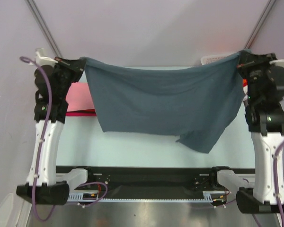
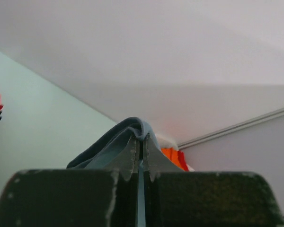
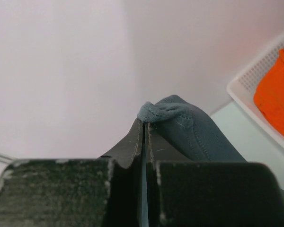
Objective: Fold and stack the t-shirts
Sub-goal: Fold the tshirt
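T-shirt [image 1: 165, 104] between left gripper [image 1: 83, 63], right gripper [image 1: 239, 65]

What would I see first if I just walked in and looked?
A big blue-grey t-shirt hangs spread like a banner over the middle of the table. The left fingers and right fingers are each shut on a top corner. A pink t-shirt lies at the table's left.
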Available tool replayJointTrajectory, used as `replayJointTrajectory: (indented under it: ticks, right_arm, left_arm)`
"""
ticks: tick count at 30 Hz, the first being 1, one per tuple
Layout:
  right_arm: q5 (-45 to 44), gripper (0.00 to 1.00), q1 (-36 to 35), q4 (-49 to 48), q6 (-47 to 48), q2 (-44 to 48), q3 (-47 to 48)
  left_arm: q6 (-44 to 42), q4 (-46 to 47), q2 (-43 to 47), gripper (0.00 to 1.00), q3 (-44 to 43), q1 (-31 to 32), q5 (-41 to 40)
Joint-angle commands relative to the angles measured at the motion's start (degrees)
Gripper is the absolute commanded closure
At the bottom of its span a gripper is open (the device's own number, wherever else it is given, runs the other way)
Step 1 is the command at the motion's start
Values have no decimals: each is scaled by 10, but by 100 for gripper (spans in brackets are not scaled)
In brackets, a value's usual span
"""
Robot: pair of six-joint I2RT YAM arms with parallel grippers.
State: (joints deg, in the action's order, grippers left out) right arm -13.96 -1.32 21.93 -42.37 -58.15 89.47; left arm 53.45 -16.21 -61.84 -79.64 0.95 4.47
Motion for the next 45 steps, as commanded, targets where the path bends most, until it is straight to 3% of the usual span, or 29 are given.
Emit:
replayJointTrajectory:
  ticks: [1, 5, 8, 11, 14, 17, 20, 21, 25, 29, 35, 45]
  right_arm:
    - [23, 100, 6, -35, -8, -71, -11]
    - [73, 100, 27, -71, -44, -151, -4]
    - [96, 100, 34, -78, -51, -216, 51]
    - [152, 100, 56, -65, -64, -288, 166]
    - [203, 100, 82, -19, -82, -379, 324]
    - [236, 100, 99, 28, -90, -452, 452]
    - [262, 100, 108, 14, -103, -464, 454]
    - [267, 100, 108, 1, -103, -452, 406]
    - [298, 100, 109, -114, -123, -403, 212]
    - [329, 100, 112, -203, -141, -339, 14]
    - [319, 100, 118, -271, -136, -254, -241]
    - [311, 100, 125, -301, -98, -191, -468]
  left_arm:
    - [-5, -2, -59, 100, -8, -8, 9]
    - [15, 32, -128, 100, -15, -24, 19]
    - [24, 35, -201, 100, -72, -25, 37]
    - [39, 29, -268, 100, -164, -32, 49]
    - [47, -18, -356, 100, -359, -39, 66]
    - [62, -52, -446, 100, -493, -45, 84]
    - [76, -53, -493, 99, -541, -48, 92]
    - [77, -51, -498, 100, -542, -47, 93]
    - [67, 27, -478, 100, -415, -46, 111]
    - [73, 160, -379, 100, -122, -46, 98]
    - [72, 289, -316, 100, 137, -44, 106]
    - [56, 399, -254, 100, 387, -35, 102]
